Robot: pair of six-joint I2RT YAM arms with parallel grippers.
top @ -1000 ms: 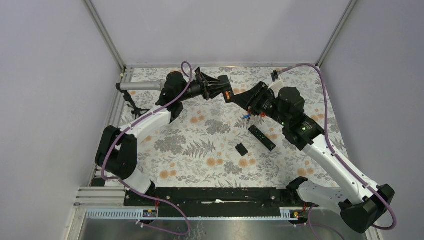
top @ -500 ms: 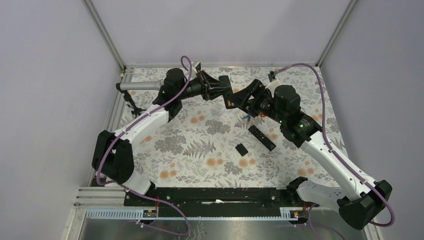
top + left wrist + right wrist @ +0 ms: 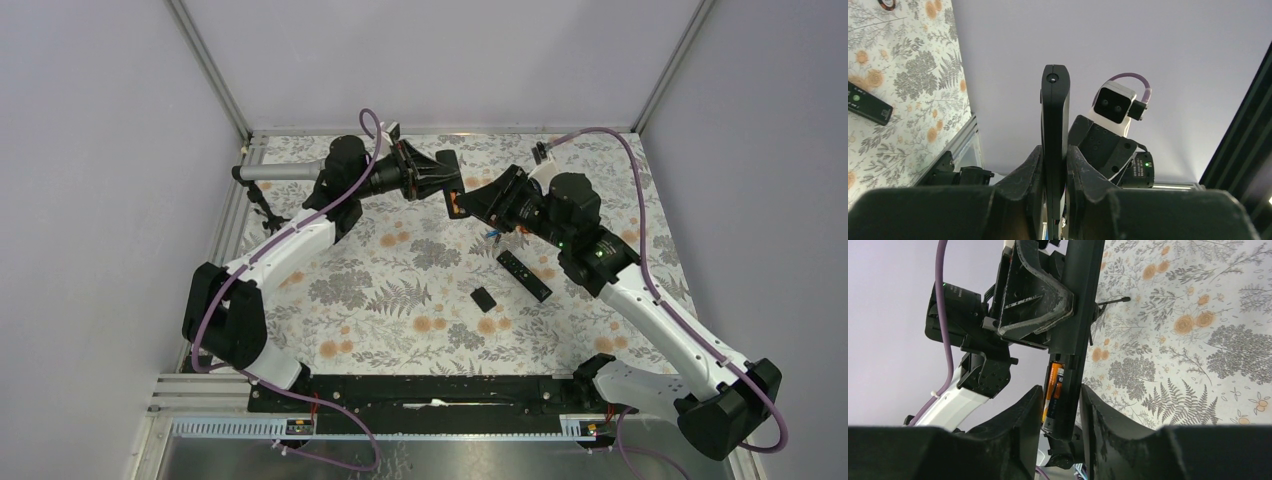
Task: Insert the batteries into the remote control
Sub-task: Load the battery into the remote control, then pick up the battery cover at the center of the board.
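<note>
My left gripper (image 3: 440,185) is shut on the slim black remote control (image 3: 1055,115) and holds it in the air above the far middle of the table. In the right wrist view the remote (image 3: 1083,300) stands on end with its bay open, and an orange and black battery (image 3: 1054,387) lies in the bay. My right gripper (image 3: 1057,405) straddles that end, one finger against the battery and the other against the remote's back. It also shows in the top view (image 3: 468,200). A blue-tinted battery (image 3: 492,234) lies on the table. The small black cover (image 3: 484,298) lies further forward.
A second black remote (image 3: 524,275) lies button side up on the floral table cloth right of centre; it also shows in the left wrist view (image 3: 865,102). A grey cylinder on a small stand (image 3: 285,172) stands at the far left edge. Walls close the table on three sides.
My right gripper has barely moved at the remote's end. My left gripper has shifted slightly, still holding the remote.
</note>
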